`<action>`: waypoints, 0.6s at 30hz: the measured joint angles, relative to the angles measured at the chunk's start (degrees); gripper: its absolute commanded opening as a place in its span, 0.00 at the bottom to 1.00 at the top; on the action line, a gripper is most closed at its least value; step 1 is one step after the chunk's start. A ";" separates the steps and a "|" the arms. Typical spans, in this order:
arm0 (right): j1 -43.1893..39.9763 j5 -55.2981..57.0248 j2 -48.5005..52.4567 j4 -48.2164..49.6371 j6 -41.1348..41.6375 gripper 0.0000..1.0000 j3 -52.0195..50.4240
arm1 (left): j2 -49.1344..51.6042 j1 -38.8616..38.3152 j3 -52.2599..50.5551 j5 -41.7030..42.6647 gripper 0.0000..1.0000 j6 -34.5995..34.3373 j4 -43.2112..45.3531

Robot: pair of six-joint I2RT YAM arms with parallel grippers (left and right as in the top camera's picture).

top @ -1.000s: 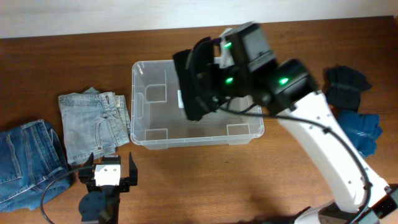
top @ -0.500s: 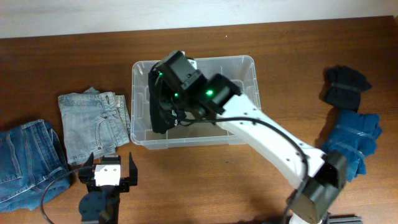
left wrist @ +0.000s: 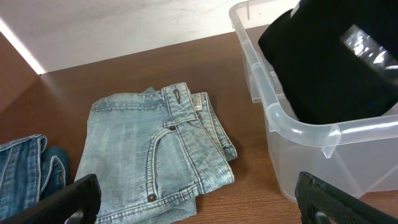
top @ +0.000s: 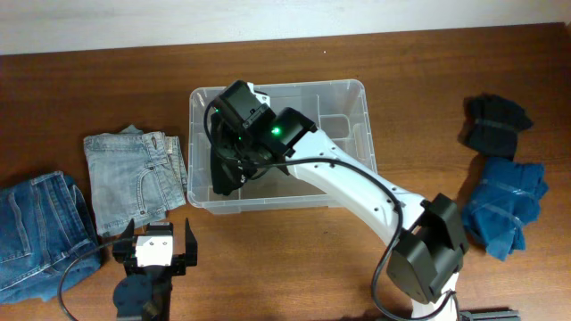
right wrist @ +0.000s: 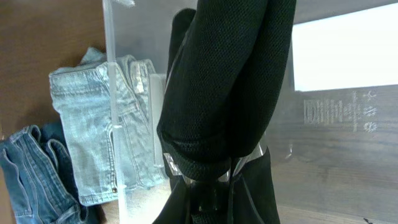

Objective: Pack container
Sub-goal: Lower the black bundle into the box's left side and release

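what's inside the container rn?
A black garment, held by the shut right gripper, at the end nearest the folded jeans. The rest of the container shows only its base. The base under the garment is covered.

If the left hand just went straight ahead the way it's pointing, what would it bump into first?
Most likely the folded light-blue jeans, lying right in front of the open left hand. The clear container sits off to one side, though depth is hard to judge.
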 measured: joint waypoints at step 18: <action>0.00 -0.98 1.18 0.66 0.02 0.04 0.00 | 0.00 0.02 0.00 0.00 0.99 -0.02 0.00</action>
